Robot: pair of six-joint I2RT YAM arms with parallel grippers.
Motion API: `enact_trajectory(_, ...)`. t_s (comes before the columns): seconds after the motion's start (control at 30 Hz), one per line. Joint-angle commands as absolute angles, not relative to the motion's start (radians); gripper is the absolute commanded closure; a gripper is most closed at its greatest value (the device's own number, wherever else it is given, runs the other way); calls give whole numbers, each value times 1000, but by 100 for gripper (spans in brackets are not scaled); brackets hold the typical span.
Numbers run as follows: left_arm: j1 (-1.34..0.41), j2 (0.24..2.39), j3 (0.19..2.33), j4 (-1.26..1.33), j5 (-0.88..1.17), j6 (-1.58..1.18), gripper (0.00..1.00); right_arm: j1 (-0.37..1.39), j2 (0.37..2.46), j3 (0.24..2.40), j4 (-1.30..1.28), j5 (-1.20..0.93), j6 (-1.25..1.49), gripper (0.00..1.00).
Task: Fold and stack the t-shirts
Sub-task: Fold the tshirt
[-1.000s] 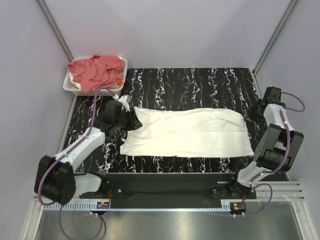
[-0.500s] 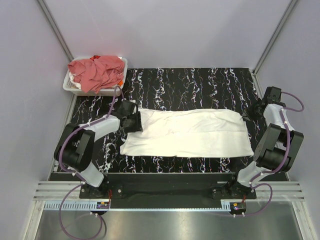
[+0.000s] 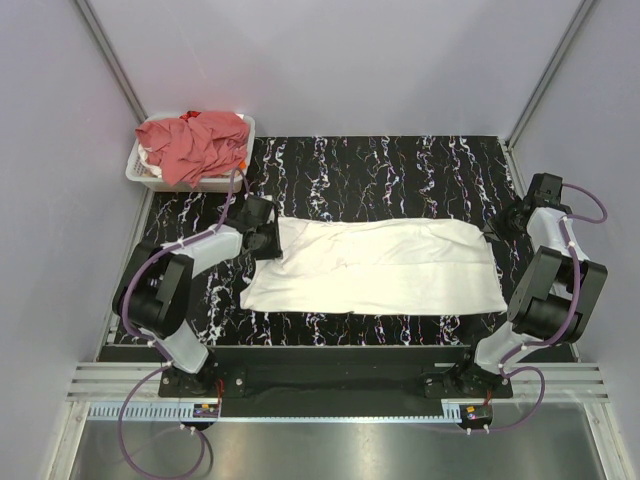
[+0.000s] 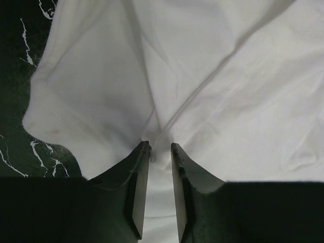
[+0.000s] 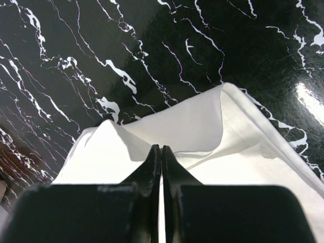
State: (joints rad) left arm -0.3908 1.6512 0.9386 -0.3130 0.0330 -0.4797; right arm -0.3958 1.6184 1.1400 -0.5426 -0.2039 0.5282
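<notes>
The white t-shirt [image 3: 380, 265] lies spread flat across the middle of the black marbled table. My left gripper [image 3: 266, 238] is at its far left corner. In the left wrist view its jaws [image 4: 160, 148] stand a little apart over the white t-shirt [image 4: 228, 101], and creases in the cloth run to the tips. My right gripper [image 3: 497, 230] is at the shirt's far right corner. In the right wrist view it [image 5: 161, 148] is shut on a raised fold of the white t-shirt [image 5: 202, 126]. Salmon-red t-shirts [image 3: 195, 140] are heaped in the basket.
A white plastic basket [image 3: 137, 172] stands at the table's far left corner. Grey walls close in the left, right and back sides. The arm bases and a black rail run along the near edge.
My left arm has moved its elbow inward to the right, and its gripper has shifted slightly right onto the shirt's corner. The right arm and the shirt have hardly moved.
</notes>
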Motion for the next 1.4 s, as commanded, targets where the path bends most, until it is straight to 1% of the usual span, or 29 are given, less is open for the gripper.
enact_trajectory(0.0,-390,1654,979,-299,18,-491,73,-400,1624,1180,-518,-222,525,100)
enact_trajectory(0.1,-394,1646,979,-321,6,-494,73,-400,1626,1180,-520,-222,526,100)
enact_trajectory(0.17,-403,1631,977,-345,-36,-494,65,-400,1626,1180,-518,-224,525,100)
enact_trajectory(0.23,-414,1615,983,-376,-87,-494,62,-400,1625,1180,-518,-227,526,100)
enact_trajectory(0.37,-455,1605,1020,-443,-195,-479,59,-400,1623,1178,-519,-233,528,100)
enact_trajectory(0.53,-537,1621,1083,-501,-322,-457,59,-400,1624,1177,-519,-241,529,100)
enact_trajectory(0.67,-552,1661,1132,-518,-334,-440,52,-400,1623,1177,-520,-244,528,100)
enact_trajectory(0.7,-551,1684,1147,-518,-333,-434,47,-400,1623,1177,-519,-244,528,100)
enact_trajectory(0.87,-543,1758,1192,-520,-298,-407,44,-400,1623,1177,-519,-244,522,100)
enact_trajectory(1.0,-529,1815,1215,-493,-223,-385,44,-400,1629,1177,-520,-245,520,100)
enact_trajectory(1.1,-531,1821,1200,-473,-180,-394,50,-400,1632,1178,-518,-247,517,100)
enact_trajectory(1.23,-531,1818,1175,-459,-175,-410,63,-400,1638,1180,-519,-248,518,100)
enact_trajectory(1.37,-529,1795,1160,-463,-202,-419,66,-400,1641,1180,-518,-252,520,100)
